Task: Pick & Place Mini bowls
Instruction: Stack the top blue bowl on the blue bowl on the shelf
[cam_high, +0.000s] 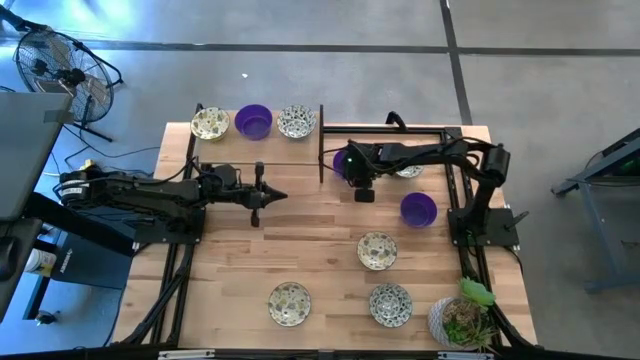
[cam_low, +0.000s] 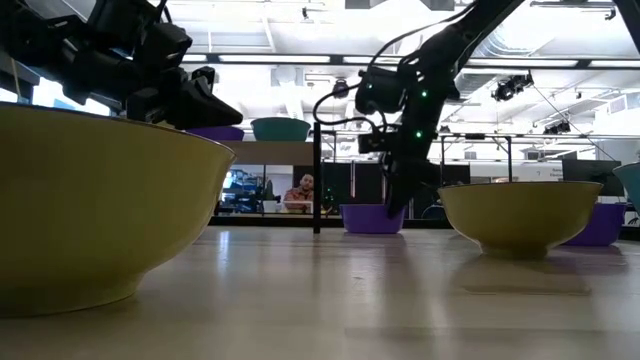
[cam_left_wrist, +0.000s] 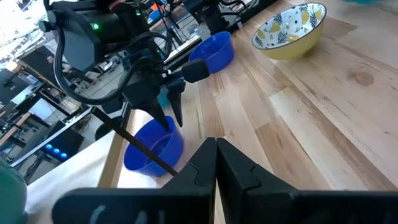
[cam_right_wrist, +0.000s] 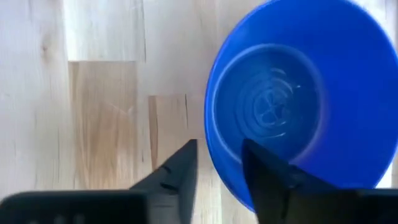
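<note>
- A light wooden table (cam_high: 300, 250) is set on a grey concrete floor, with a fan (cam_high: 55, 65) beyond its far left corner and a black frame around its edges.
- At the left, the left gripper (cam_high: 272, 196) is held above bare wood near the table's middle, its fingers pressed together and nothing in them; this arm is waiting.
- Along the far edge, three bowls are lined up: a patterned one (cam_high: 210, 123), a purple one (cam_high: 253, 121) and another patterned one (cam_high: 296, 121).
- Right of the centre post, the right gripper (cam_high: 352, 166) is lowered onto the rim of a purple bowl (cam_right_wrist: 298, 99); one finger is seen outside the wall and one inside, so the rim is straddled, but a firm pinch cannot be confirmed.
- Further right and nearer, a second purple bowl (cam_high: 418, 209) and three patterned bowls (cam_high: 377, 250) (cam_high: 389, 303) (cam_high: 289, 303) are spread out, well apart.
- A potted plant (cam_high: 462, 318) is placed at the near right corner.
- Risk: the grip is on a thin, sloped rim, so the bowl could tip or slip out when lifted, or be pushed toward the nearby post if the fingers close off-centre.
</note>
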